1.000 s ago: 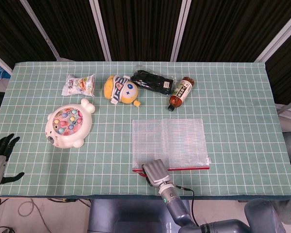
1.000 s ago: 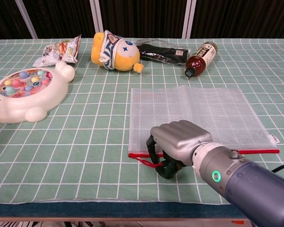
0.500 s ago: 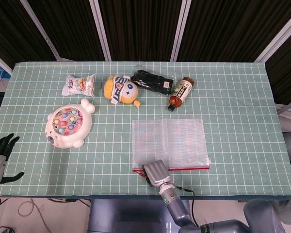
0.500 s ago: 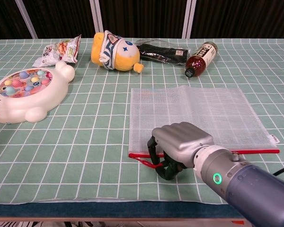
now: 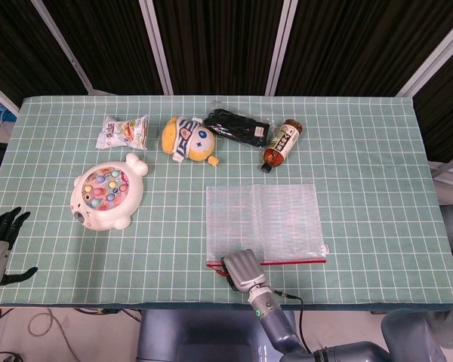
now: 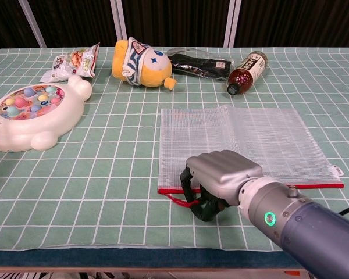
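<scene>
Right there — fingers [image 6: 199, 203] on pouch's [image 6: 244, 142] edge

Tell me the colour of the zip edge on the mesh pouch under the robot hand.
Red, along the near edge of the mesh pouch, clearest in the chest view.

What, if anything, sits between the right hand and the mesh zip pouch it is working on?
Nothing visible: the right hand is already at the mesh zip pouch, its fingers curled at the pouch's red-trimmed near edge.
</scene>
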Tool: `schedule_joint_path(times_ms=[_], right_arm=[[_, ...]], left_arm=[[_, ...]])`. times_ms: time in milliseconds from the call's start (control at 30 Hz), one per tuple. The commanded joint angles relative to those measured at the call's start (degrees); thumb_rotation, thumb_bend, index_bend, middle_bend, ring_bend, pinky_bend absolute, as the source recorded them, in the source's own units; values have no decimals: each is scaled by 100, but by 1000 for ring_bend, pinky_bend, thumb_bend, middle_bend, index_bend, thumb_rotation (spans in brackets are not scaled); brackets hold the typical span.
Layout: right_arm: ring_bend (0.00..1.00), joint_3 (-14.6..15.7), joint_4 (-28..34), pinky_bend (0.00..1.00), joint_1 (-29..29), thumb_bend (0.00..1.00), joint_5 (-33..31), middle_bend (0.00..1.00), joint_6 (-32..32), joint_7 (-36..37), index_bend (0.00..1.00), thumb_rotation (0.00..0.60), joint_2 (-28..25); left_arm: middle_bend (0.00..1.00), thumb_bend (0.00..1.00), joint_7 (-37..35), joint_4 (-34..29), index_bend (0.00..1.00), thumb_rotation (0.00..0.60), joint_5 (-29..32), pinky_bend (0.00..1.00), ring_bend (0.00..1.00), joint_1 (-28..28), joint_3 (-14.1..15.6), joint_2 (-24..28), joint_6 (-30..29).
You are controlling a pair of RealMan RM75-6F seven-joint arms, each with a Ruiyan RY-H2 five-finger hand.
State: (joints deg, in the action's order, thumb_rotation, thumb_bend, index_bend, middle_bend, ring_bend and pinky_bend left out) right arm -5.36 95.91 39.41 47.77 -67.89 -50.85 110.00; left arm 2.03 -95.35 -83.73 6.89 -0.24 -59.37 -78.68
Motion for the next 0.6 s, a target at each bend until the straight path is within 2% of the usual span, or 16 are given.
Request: schedule_joint_path(times_ms=[33, 600], right_arm=[[1000, -22, 63, 992, -1, 612, 82, 1000, -25, 49, 599, 600, -68], [1000, -473, 802, 992, 48, 628, 496, 1000, -217, 296, 643, 600, -960]], left_arm=[[0, 34, -1, 5, 0, 600, -1, 7, 0, -1, 0, -3, -2], [0, 34, 188, -1, 0, 600, 89, 8, 0, -6, -25, -50, -8]])
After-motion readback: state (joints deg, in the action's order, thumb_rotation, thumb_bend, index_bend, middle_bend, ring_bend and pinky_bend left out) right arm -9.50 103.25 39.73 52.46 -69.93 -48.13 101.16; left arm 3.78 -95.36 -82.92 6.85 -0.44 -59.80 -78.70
